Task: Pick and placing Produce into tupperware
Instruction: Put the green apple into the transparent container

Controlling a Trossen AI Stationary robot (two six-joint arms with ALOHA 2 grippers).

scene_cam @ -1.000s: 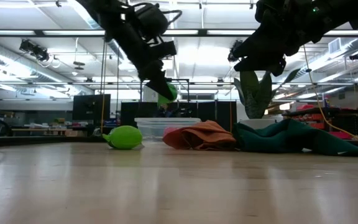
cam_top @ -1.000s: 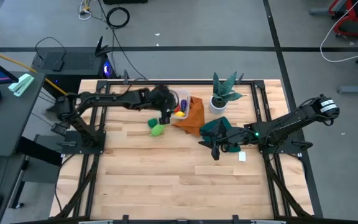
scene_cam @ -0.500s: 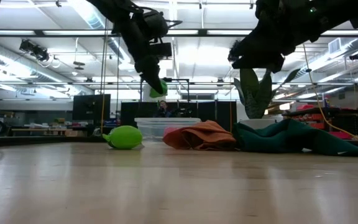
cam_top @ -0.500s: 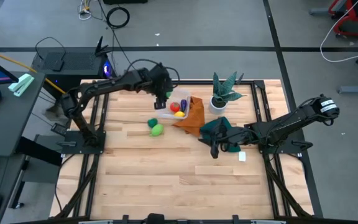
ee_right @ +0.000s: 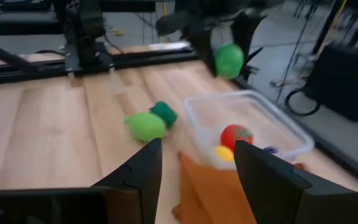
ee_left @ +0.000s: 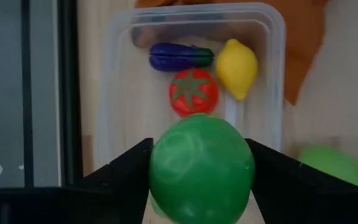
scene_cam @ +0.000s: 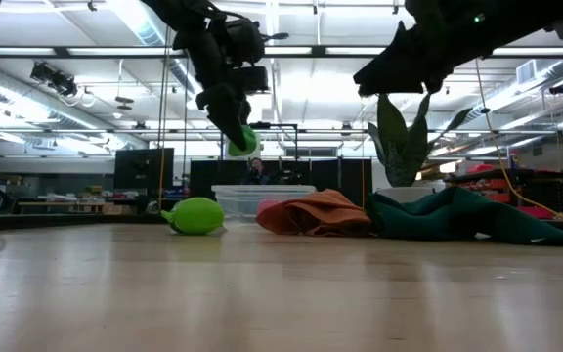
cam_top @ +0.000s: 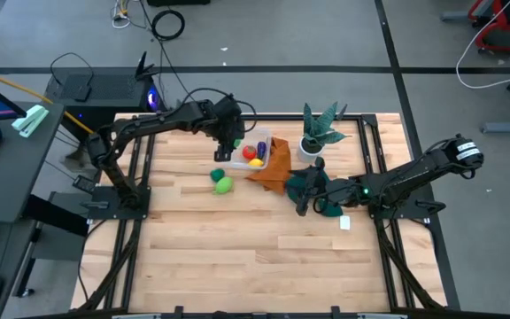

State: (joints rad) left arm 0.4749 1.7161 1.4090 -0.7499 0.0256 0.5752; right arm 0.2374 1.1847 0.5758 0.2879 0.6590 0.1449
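The left tool (ee_left: 201, 180) hangs over the near edge of the tupperware (ee_left: 263, 31), fingers closed snugly on a round green produce piece (ee_left: 201, 167), held high enough to clear the wall before dropping it. Inside lie a red tomato (ee_left: 193, 92), a yellow lemon (ee_left: 237, 66) and a purple eggplant (ee_left: 180, 55). A second green piece (cam_top: 224, 182) waits on the desk (cam_top: 264, 257) just beside the container. The right tool (ee_right: 191, 168) hovers empty, fingers parted, over the dark green cloth (cam_top: 312, 186).
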